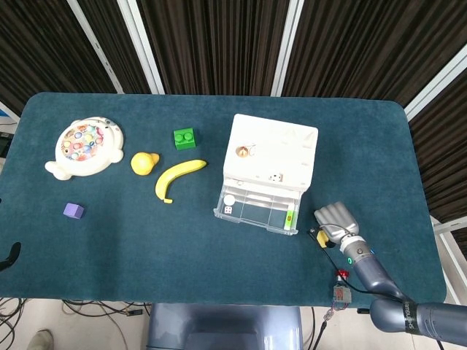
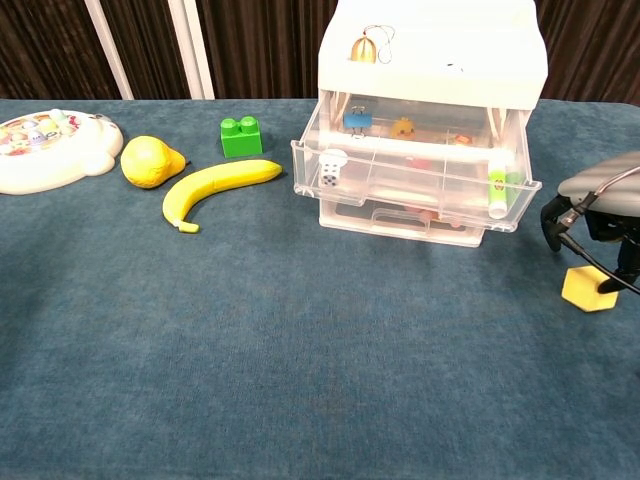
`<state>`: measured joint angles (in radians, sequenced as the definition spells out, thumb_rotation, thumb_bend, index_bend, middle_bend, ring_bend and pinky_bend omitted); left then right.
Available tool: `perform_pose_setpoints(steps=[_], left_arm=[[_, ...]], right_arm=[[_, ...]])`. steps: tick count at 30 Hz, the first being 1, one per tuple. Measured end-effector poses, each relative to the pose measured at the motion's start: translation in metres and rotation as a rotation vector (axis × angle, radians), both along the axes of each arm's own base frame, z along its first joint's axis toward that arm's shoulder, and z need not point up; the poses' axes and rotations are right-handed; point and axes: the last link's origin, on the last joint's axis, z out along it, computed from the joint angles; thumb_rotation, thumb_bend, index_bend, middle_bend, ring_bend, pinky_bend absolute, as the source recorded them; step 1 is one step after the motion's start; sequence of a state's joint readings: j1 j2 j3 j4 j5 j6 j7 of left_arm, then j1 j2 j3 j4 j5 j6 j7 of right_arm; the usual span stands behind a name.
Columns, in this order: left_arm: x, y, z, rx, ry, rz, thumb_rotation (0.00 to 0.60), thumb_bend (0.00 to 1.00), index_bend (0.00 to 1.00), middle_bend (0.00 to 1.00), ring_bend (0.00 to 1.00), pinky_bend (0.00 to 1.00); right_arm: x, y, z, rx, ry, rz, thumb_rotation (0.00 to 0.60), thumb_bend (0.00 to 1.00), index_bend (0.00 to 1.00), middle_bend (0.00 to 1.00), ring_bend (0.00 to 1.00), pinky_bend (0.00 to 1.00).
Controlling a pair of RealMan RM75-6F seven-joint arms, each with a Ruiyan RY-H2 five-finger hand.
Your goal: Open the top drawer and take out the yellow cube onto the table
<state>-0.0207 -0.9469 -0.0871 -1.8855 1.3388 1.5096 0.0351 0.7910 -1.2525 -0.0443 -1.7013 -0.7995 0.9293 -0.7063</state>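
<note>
Small clear plastic drawer unit w/ white top [image 2: 432, 60] stands just up-left of the right hand [image 1: 336, 222], apart from it. Its top drawer [image 2: 415, 185] is pulled out toward the robot; compartments inside hold a white die w/ black dots [image 2: 329, 175] at the end far from the hand, a round white piece [image 1: 229, 199] just behind the die, and a green-and-white marker-like stick [image 2: 497, 193] lying along the end nearest the hand. Middle compartments look bare from the head view. Behind the open drawer, through the clear body, a blue clip [image 2: 355, 119], an orange-yellow blob [image 2: 404, 127] and a few small red/orange bits show; can't tell which tier they sit in. Lower drawer is shut, contents blurred. A small brass bell on a thin loop [image 2: 364, 47] sits on the white top. The small yellow cube [image 2: 589, 288] is out of the drawer, lying on the dark teal felt bench [image 2: 300, 380] directly under the right hand, at its fingertip side; looks flat-sided, plain yellow, one corner turned toward the chest cam, partly crossed by a black cable. Right hand hovers low over it, dark fingers [image 2: 553, 219] curled down; whether they grasp, touch or have let go of the cube I can't tell. Left hand not seen in the chest view; only a dark fingertip of it shows at the left edge of the head view.
</note>
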Motion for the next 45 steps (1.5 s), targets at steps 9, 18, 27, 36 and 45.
perform_pose_setpoints(steps=[9,18,27,36,45], left_arm=[[-0.001,-0.001,0.001,0.005,-0.002,0.004,0.6,0.34,0.07,0.0,0.0,0.0],[0.0,0.0,0.0,0.001,0.001,0.002,0.6,0.34,0.07,0.0,0.0,0.0],[0.002,-0.001,-0.001,0.002,0.007,-0.002,0.6,0.34,0.07,0.0,0.0,0.0],[0.004,-0.002,-0.002,0.004,0.014,-0.014,0.6,0.34,0.07,0.0,0.0,0.0],[0.005,-0.003,-0.003,0.012,0.022,-0.034,0.6,0.34,0.09,0.0,0.0,0.0]], right_arm=[[0.002,-0.003,0.013,-0.034,0.003,0.005,0.6,0.14,0.36,1.0,1.0,1.0],[0.006,-0.006,0.079,-0.187,-0.013,-0.058,0.6,0.14,0.28,0.72,0.78,0.72],[0.001,0.006,0.144,-0.442,-0.195,-0.069,0.6,0.13,0.23,0.22,0.41,0.33],[-0.016,0.053,0.164,-0.595,-0.352,0.091,0.6,0.12,0.22,0.16,0.35,0.32],[-0.041,0.116,0.152,-0.586,-0.408,0.105,0.6,0.11,0.22,0.15,0.33,0.31]])
